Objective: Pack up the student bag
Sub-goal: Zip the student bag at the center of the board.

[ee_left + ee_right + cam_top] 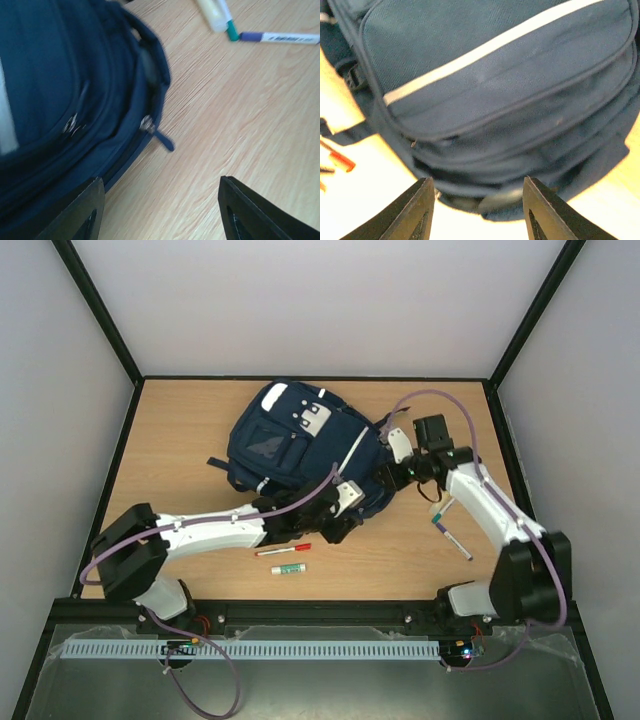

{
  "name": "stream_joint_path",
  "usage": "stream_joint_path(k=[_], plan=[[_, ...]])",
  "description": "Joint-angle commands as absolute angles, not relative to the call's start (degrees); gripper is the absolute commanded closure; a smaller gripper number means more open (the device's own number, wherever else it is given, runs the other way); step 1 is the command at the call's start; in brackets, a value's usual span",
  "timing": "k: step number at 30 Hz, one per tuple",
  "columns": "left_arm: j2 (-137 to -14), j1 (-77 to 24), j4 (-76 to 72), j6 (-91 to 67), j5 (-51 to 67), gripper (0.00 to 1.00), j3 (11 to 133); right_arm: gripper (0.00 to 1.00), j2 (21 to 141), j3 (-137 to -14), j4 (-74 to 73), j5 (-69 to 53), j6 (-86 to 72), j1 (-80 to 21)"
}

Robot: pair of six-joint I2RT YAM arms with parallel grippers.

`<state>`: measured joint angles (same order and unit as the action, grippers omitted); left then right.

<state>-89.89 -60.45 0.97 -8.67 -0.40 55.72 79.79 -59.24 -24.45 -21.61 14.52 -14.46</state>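
**Ana:** What is sitting closest to your left wrist camera?

**Ben:** Your left end effector (161,182). Its two dark fingers (80,210) are standing wide apart. It is released and gripping nothing. You are seeing the bare wooden surface (225,125) in the gap.

**Ana:** Where is the student bag (290,445) lying?

**Ben:** It is lying flat near the middle of the surface, a bit toward the far side. Both your arms are reaching to its near edge. In your left wrist view the bag is filling the left side, and a small zipper pull (159,134) is poking out over the wood.

**Ana:** What is your right end effector (479,181) doing?

**Ben:** It is released too. Its fingers are standing apart and pointing at the bag. The bag's lower edge is sitting in the gap, but the fingers are not squeezing it.

**Ana:** What else is lying around?

**Ben:** A red pen (283,551) and a green-and-white glue stick are lying side by side near your right arm. A purple pen (452,537) is lying beside your left arm.
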Motion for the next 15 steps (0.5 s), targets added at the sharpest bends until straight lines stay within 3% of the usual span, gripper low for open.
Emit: stream_joint_path(k=[1,6,15], plan=[[-87.64,-59.2,-0.12,-6.55,-7.48,0.35,50.21,0.5,71.5,-52.12,-30.75,-17.69,16.38,-15.76],[-88.62,-56.15,-6.63,-8.32,-8.88,0.34,46.93,0.47,66.63,-46.43,-31.26,-14.33,16.47,-20.36],[-91.75,-49.33,-15.28,-7.39,0.61,0.37,44.34,0.46,76.55,-46.94,-29.3,-16.24,17.22,-22.56]])
